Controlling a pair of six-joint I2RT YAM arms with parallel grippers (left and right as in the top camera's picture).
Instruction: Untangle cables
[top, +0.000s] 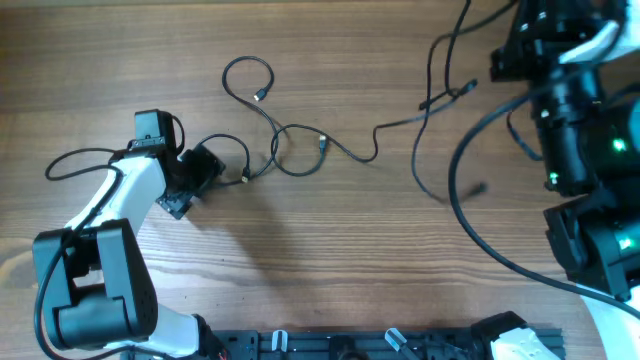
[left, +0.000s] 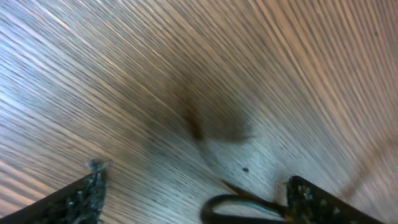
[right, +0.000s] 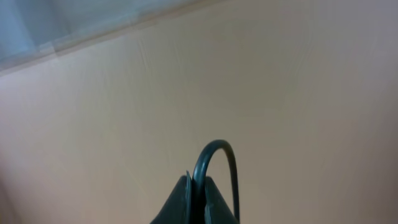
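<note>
Tension is my worry: the thin black flexible cords (top: 283, 128) lie looped at three o'clock of my spread-fingered left gripper (left: 196, 186), so my right gripper (right: 198, 186), pinching one strand, should lift gently.

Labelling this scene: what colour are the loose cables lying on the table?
The cables are black; the overhead view shows them best.

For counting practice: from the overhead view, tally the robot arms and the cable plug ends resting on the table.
Robot arms: 2
Plug ends clearly resting: 3
Total: 5
A blurred cable end at right is left out.
</note>
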